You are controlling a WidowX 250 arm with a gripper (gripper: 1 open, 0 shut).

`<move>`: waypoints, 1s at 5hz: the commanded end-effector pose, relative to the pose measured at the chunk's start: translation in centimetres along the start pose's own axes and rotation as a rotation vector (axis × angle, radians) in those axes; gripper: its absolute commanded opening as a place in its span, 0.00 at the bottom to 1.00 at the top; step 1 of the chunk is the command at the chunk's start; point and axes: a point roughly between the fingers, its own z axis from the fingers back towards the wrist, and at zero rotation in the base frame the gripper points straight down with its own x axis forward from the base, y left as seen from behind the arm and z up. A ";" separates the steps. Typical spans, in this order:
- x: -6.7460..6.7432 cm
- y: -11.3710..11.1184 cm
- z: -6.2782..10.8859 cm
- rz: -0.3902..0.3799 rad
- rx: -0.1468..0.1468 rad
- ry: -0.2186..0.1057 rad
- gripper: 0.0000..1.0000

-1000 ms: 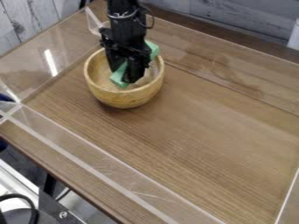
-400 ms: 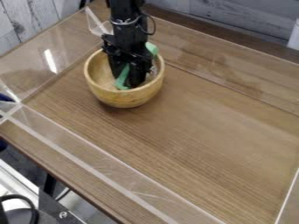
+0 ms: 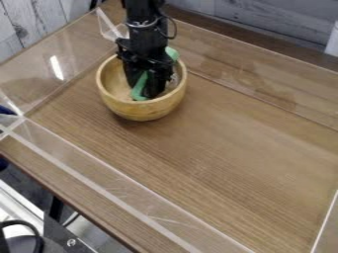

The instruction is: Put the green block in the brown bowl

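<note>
I have the pincer (image 3: 145, 87) clamped narrow on the green block (image 3: 137, 86), which hangs between its fingers inside the brown bowl (image 3: 141, 103) ringing them below; it looks a light, stiff, matte bar, best pinched across its narrow sides near mid-length.

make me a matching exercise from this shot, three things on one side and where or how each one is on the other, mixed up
Things:
1. small light green block
2. round light-brown wooden bowl
3. black robot gripper

Places or states:
a. stands on the wooden table near its far left corner
b. points down into the bowl, shut on the block
c. held between the fingers, inside the bowl's rim

Right pairs: 1-c, 2-a, 3-b
</note>
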 end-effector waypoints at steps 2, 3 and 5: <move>1.1 0.6 0.7 0.009 0.017 -0.034 0.00; 1.1 0.7 0.4 0.014 0.015 -0.028 0.00; 1.1 0.7 0.0 0.023 0.009 -0.016 0.00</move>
